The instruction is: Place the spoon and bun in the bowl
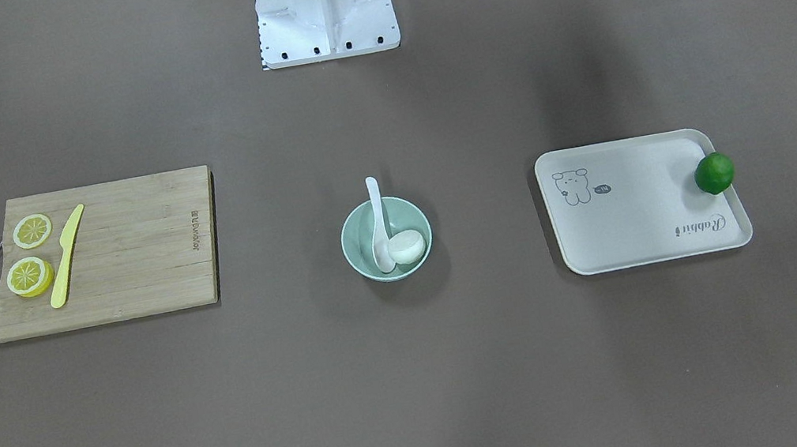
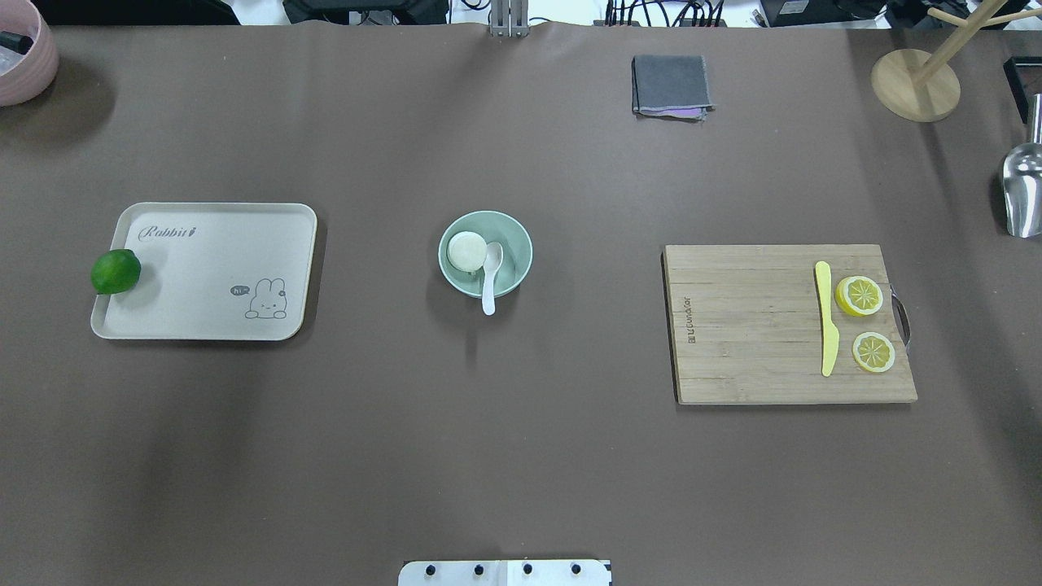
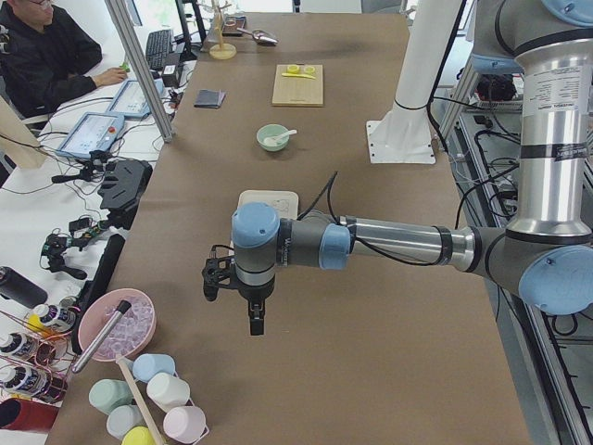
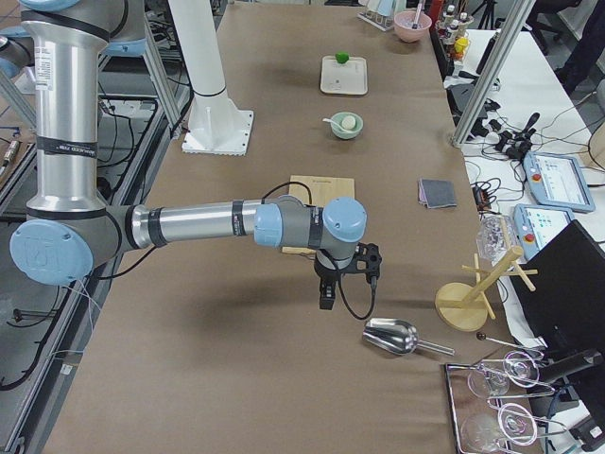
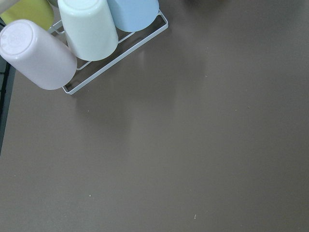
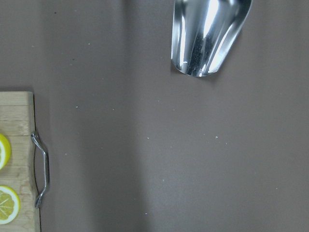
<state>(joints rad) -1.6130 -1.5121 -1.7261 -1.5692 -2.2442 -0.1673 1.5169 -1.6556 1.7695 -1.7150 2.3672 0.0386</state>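
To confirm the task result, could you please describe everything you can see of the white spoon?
The spoon is small, white and glossy, ceramic-looking, with a deep oval scoop and a short curved handle. Its scoop lies inside the mint-green bowl right beside the bun. Its handle leans on the rim and juts out toward the robot. Nothing else touches it.

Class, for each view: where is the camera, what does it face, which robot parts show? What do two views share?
Front-facing: across the table, down on bowl with spoon and bun; robot base shows.
Overhead: behind the robot, looking down; base edge shows.
Exterior left: table's left end, along it; left arm near.
Exterior right: right end, along it; right arm near.
Left wrist: down on cups; no robot part.
Right wrist: down on metal scoop; no robot part.
Shared: front-facing and overhead both show the lime.
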